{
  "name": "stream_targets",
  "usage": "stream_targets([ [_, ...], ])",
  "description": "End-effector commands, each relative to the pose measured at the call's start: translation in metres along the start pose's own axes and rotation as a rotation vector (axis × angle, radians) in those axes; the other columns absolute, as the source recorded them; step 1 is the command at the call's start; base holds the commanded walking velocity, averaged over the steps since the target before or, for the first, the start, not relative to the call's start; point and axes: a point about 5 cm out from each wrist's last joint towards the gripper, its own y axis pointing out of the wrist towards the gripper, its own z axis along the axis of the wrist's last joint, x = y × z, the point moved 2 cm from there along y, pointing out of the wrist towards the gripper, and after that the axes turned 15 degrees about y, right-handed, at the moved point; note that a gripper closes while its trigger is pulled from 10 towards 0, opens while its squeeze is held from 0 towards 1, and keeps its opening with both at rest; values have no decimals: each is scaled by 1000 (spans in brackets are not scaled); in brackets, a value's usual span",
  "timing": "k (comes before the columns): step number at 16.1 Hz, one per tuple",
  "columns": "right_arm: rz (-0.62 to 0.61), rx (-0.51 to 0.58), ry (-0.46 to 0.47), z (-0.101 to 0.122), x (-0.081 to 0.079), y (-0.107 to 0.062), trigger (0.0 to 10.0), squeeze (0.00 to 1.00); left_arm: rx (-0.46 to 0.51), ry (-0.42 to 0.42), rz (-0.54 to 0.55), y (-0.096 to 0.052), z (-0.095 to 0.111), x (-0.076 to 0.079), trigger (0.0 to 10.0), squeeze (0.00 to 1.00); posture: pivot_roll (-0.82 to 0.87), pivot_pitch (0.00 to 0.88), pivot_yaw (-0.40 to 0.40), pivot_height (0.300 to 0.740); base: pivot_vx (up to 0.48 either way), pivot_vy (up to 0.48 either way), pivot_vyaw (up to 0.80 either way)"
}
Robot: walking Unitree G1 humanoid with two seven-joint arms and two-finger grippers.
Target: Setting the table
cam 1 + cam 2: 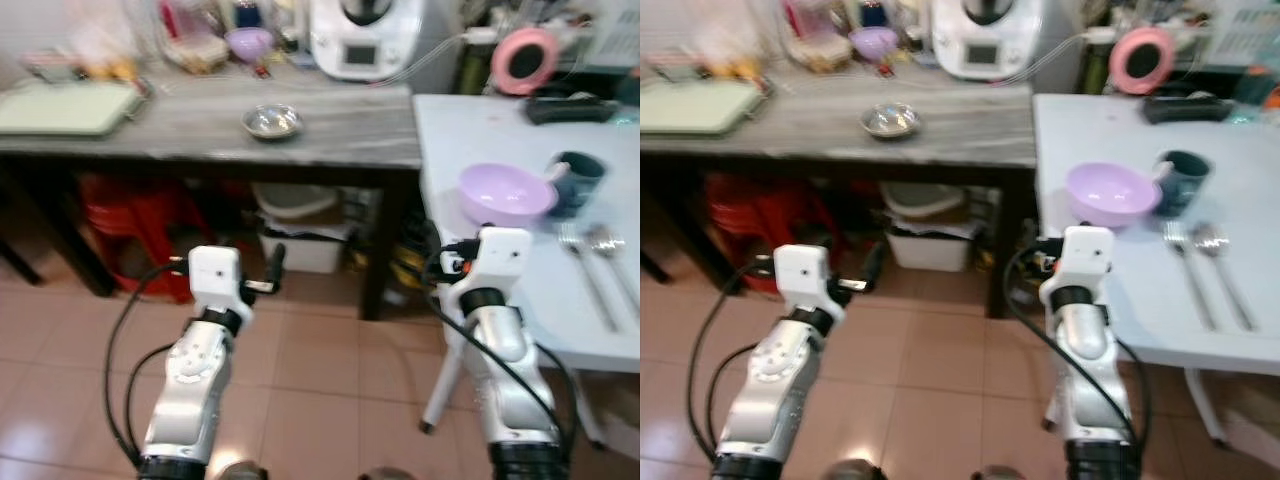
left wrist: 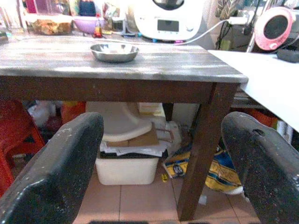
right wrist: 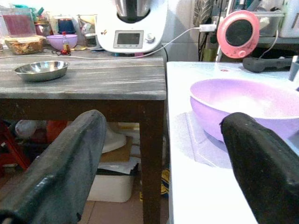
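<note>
Countertop clutter (image 1: pixel 200 40) blurred; fork (image 1: pixel 590 275) and spoon (image 1: pixel 618 262) soft; dark cup (image 1: pixel 577 180) half behind purple bowl (image 1: pixel 505 192).

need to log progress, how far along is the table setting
Partly done. Already on the white table: a purple bowl, a dark mug, and a fork beside a spoon. In hand: nothing; the left gripper and right gripper are both open and empty, held in front of the tables. Possibly left: the steel bowl sits on the grey wooden table.
</note>
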Motion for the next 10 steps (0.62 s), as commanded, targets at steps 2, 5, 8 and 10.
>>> stream_targets([
  [2, 26, 28, -2, 7, -7, 2, 10000, 957, -10, -3, 7, -1, -1, -5, 10000, 0, -35, 29, 24, 740, 0, -129, 0],
  [5, 47, 31, -1, 8, -10, 3, 10000, 1000, -6, -6, -2, 0, 0, -6, 10000, 0, -37, 29, 25, 740, 0, -336, 0],
  [8, 53, 37, -6, 10, -12, 3, 10000, 1000, -4, -10, -8, 1, 1, -5, 10000, 0, -37, 27, 24, 740, 0, -351, 0],
  [10, 52, 31, -6, 8, -12, 4, 10000, 0, -4, -7, -9, 1, 1, -5, 10000, 0, -36, 23, 26, 740, 0, -328, 0],
])
